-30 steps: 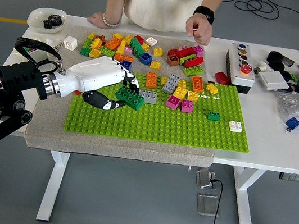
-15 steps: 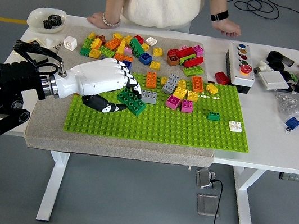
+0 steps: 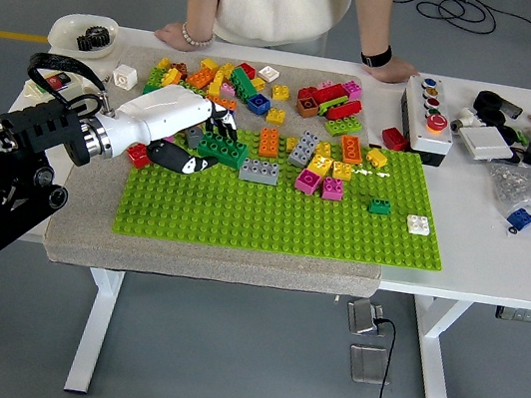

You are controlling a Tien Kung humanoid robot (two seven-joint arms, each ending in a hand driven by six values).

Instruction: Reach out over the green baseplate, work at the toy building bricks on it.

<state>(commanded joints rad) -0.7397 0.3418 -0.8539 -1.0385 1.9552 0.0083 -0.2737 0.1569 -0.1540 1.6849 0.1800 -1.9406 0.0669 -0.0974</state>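
The green baseplate (image 3: 273, 215) lies on a grey mat (image 3: 90, 222) that overhangs the white table (image 3: 498, 261) at its near edge. The plate's front half is mostly bare studs, so there is open room from its near edge up to the middle; the bricks crowd along its far edge and spill onto the mat beyond.

The left hand (image 3: 180, 130) comes in from the left over the plate's far-left corner, its white fingers (image 3: 218, 126) curled down onto a dark green brick (image 3: 223, 148) with the thumb underneath; it looks like a grasp, though the contact is partly covered by the hand itself. The brick sits tilted just above the plate's edge, beside a grey brick (image 3: 259, 171). The right arm is nowhere to be seen.

On the plate I count two orange bricks (image 3: 269, 142), two pink ones (image 3: 320, 185), one small green brick (image 3: 380, 206) standing alone, and a white brick (image 3: 418, 224) near the right edge. The loose pile (image 3: 214, 78) behind is too jumbled to count.

A person stands at the far side, cut off above the chest, with one hand (image 3: 175, 34) and the other hand (image 3: 392, 71) both resting on the table edge. A button box (image 3: 429, 106) sits right at the plate's far-right corner, and a white bowl (image 3: 83, 32) sits well clear of the plate
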